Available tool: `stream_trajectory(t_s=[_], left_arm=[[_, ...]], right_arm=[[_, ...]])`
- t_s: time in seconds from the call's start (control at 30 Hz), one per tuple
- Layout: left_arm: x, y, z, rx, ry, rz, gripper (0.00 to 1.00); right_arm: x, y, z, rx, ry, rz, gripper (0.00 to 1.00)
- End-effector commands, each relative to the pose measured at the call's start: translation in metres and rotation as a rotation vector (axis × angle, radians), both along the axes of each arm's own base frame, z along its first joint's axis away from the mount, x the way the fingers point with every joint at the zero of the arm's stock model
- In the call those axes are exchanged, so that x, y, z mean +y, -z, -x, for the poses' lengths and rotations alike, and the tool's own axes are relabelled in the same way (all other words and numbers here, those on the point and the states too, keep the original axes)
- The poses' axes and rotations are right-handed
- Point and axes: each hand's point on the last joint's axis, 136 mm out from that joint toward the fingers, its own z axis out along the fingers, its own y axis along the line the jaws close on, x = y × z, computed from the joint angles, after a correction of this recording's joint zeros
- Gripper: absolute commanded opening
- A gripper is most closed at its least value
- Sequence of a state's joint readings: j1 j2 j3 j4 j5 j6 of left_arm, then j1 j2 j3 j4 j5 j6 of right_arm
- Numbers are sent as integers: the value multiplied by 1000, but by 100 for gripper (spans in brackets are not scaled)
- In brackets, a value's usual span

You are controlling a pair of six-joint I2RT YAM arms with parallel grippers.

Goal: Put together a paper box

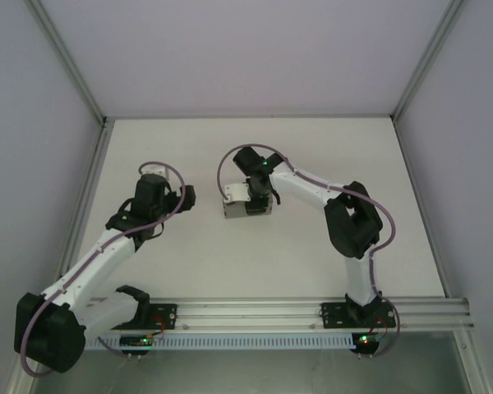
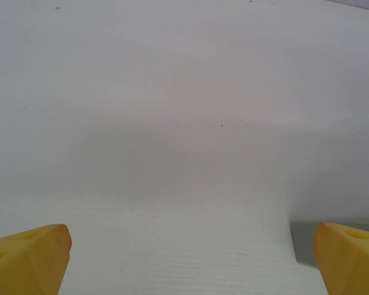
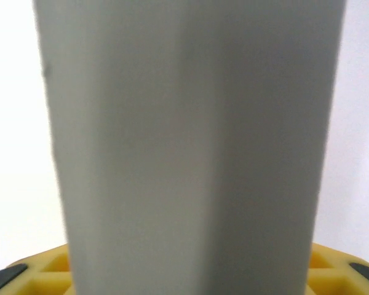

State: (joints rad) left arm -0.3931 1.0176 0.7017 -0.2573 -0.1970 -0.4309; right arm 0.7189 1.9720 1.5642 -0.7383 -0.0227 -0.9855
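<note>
The paper box (image 1: pixel 240 208) is a small grey cardboard box on the white table, near the middle. My right gripper (image 1: pixel 260 195) comes down on it from behind. In the right wrist view a grey panel of the box (image 3: pixel 190 141) stands close up between the yellow fingers (image 3: pixel 40 273), which sit far apart at the bottom corners, tips hidden. My left gripper (image 1: pixel 186 198) hovers to the left of the box, apart from it. In the left wrist view it (image 2: pixel 190 264) is open over bare table, and a grey corner (image 2: pixel 302 243) sits beside its right finger (image 2: pixel 350 258).
The white table (image 1: pixel 255 271) is enclosed by pale walls on three sides. An aluminium rail (image 1: pixel 312 312) with both arm bases runs along the near edge. The right arm's elbow (image 1: pixel 353 222) stands to the right of the box.
</note>
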Motion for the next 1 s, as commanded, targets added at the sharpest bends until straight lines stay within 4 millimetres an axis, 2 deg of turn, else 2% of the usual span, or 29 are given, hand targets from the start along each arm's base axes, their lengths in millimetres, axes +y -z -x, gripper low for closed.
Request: stream_trajectory(t_s=[0.0,0.1,0.17,0.37,0.5,0.6,0.63,0.7,0.8,0.97], left_arm=[[9,1,4,2,-33,-14,100],[10,0,4,-5,-36,-13,100],[10,1,3,-6,-38,-13,100],[10,-1,2,-12,-36,-18,100],[9,-1,1,-11,-31,-14,99],[8,0,1,-8,-26,-13,100],[8,1,1,-7,-26,-12,100],[7,0,0,-9,-21,-14,100],[7,0,-1,-10,-20,-20,99],[4,-1,-3,-18,2,-22,99]], right_arm=[[0,-16,-31,-187,132,-43,44],[-13,-23,-56,-358,235,-30,44],[-22,-21,-64,-429,268,-6,44],[-33,-4,-71,-534,281,12,45],[-36,5,-66,-540,254,60,54],[-35,7,-52,-502,224,79,70],[-37,15,-40,-465,206,90,76],[-37,17,-28,-428,190,91,87],[-39,16,-14,-402,188,104,99],[-41,17,29,-217,161,73,99]])
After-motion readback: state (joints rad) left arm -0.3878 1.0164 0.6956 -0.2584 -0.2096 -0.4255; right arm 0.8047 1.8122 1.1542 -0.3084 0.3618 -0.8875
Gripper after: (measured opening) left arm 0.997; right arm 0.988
